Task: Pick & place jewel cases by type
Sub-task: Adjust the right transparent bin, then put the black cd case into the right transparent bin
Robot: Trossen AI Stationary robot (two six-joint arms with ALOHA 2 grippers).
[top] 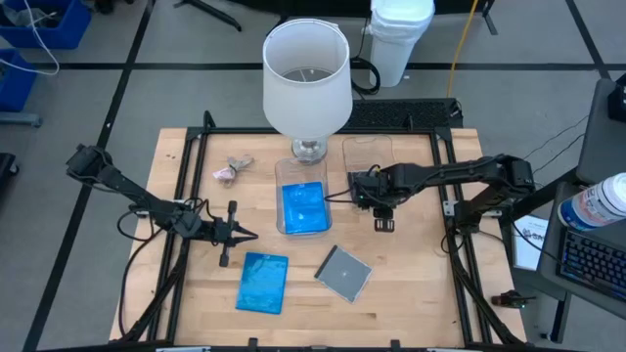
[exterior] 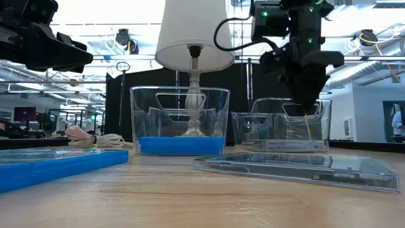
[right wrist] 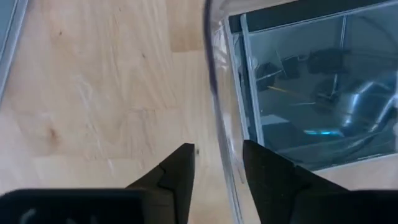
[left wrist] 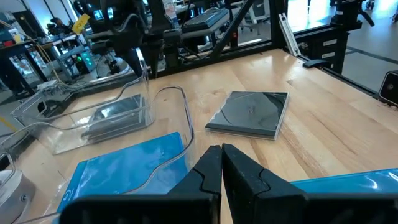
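Sorting partly done: two cases binned, two still loose on the tabletop.

A blue case [top: 302, 206] lies in the middle clear tub [top: 281, 172], and the left wrist view shows a grey case [left wrist: 116, 114] already in the second tub [top: 368, 149] by the lamp [top: 306, 76]. Still to sort, by my reading: a blue case [top: 263, 282] and a grey case [top: 343, 273] near the front of the tabletop [top: 411, 284]. The right pincer [top: 358, 188] hangs empty at the second tub's rim, fingers apart. The left pincer [top: 249, 234], fingers pressed together and holding nothing, hovers above the loose blue case.
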